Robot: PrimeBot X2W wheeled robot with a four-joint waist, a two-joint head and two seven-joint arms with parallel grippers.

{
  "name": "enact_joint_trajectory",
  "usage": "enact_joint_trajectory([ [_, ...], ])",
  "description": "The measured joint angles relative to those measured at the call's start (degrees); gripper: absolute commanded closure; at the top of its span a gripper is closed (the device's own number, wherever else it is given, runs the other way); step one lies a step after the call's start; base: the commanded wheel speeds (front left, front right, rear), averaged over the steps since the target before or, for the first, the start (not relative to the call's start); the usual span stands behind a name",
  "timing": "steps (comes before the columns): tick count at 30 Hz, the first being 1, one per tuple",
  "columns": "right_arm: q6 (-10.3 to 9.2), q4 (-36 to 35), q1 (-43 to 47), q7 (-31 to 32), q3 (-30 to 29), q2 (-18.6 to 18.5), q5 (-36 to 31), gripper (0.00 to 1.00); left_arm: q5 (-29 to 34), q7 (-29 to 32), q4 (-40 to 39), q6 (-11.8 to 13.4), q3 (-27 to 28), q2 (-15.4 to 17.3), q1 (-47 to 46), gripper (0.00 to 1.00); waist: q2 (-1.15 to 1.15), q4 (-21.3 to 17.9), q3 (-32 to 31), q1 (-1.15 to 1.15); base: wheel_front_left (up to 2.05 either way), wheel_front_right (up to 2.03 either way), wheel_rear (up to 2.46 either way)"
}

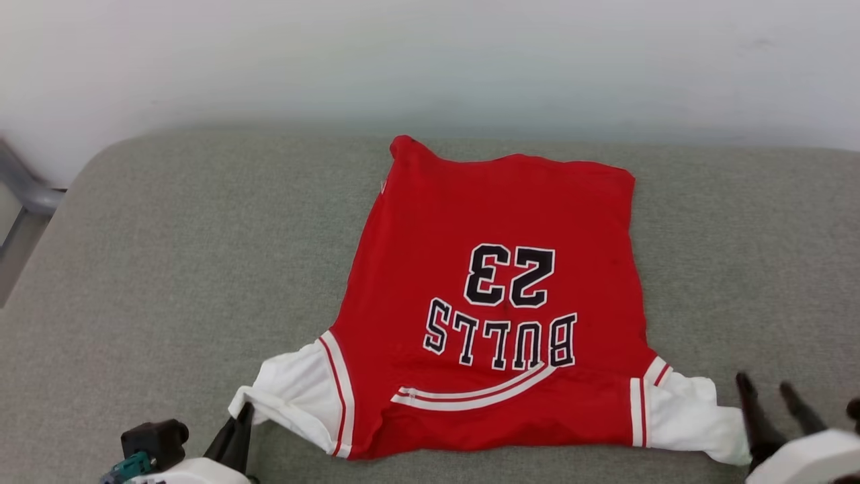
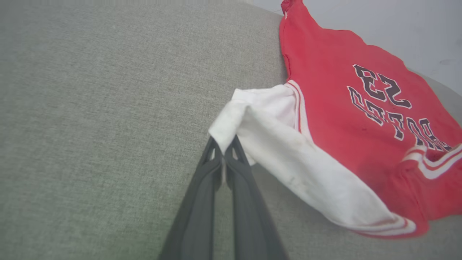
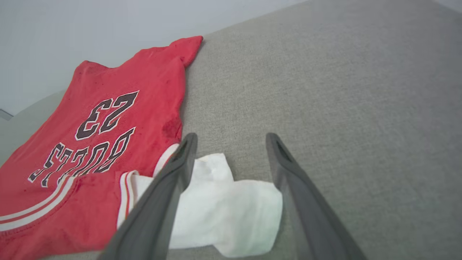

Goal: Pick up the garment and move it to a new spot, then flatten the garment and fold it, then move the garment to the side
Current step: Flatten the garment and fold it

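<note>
We face a jersey [image 1: 497,302] lying flat on a cushion [image 1: 168,269], collar toward us. Our left gripper [image 2: 223,140] pinches the jersey's left sleeve [image 1: 295,390]. Our right gripper [image 3: 231,137] straddles its right sleeve [image 1: 692,417]. A wall [image 1: 430,60] stands behind the jersey.

- Your table [image 1: 168,269] is padded and covered in a grey-green woven cloth. The weave shows plainly in both wrist views.
- Its far left corner is rounded, and its far edge runs straight across, close before the wall.
- Behind it you have a plain pale wall [image 1: 430,60], white shading to a faint blue-grey, with a small faint smudge at the upper right.
- At the left edge of the head view you see a grey rail [image 1: 30,191] slanting down beside the table's corner. A paler grey strip lies below it, and what that strip is cannot be told.
- The light is soft and even, and a dim shadow lies where table and wall meet.
</note>
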Motion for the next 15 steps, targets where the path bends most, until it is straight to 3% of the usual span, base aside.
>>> enact_joint_trajectory([
  [8, -0.01, 5.83, -15.13, 6.12, -3.6, -5.75, -1.03, 0.0, 2.37, -0.04, -6.47, 1.48, -0.93, 0.08, -3.43, 1.0, 0.0, 2.48, 4.27, 0.01, 0.0, 0.0, 0.0],
  [15, -0.01, 15.3, -34.39, 17.23, -2.0, -12.62, -1.81, 0.0, 5.6, -1.53, -12.59, 1.69, -2.14, -1.68, -8.79, 1.0, 0.0, 6.49, 11.42, 0.02, 0.0, 0.0, 0.0],
])
